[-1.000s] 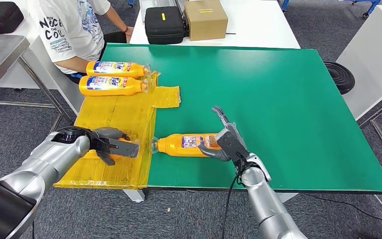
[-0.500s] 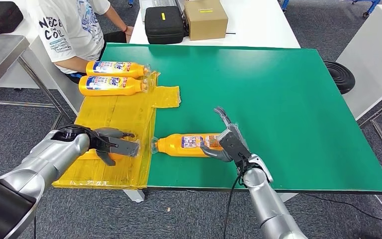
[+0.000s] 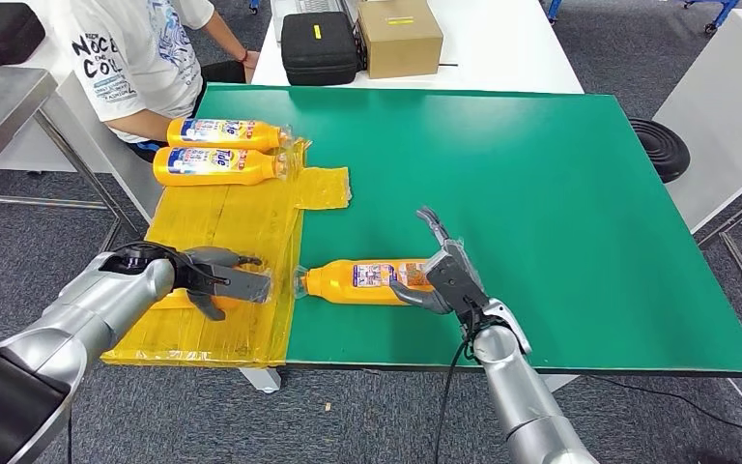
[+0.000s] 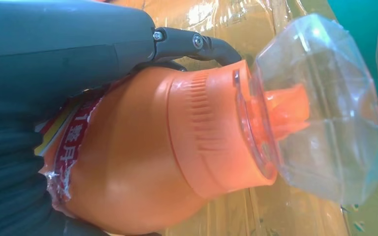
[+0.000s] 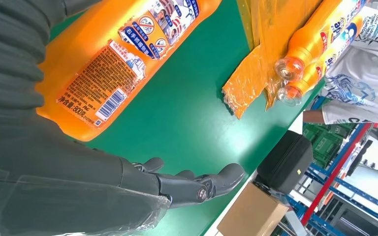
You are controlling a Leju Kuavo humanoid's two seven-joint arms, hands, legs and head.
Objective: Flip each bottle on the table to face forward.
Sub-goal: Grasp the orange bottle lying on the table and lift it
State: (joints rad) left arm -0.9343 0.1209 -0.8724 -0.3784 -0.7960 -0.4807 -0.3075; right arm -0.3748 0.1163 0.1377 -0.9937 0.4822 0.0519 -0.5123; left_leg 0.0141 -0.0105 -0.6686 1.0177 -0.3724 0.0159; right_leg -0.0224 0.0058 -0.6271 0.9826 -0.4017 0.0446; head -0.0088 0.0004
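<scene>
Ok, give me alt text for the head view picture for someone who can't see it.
An orange bottle lies on its side on a green table, the robot's right hand at its base. The left hand grips another bottle on yellow plastic sheeting, where two more bottles lie beside a seated person.

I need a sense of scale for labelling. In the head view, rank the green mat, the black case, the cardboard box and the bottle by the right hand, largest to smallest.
1. Green mat, by far the largest.
2. Black case and cardboard box: they look alike, so no ranking between them.
3. Bottle by the right hand, though it lies nearer the camera, so this place is unsure.
</scene>
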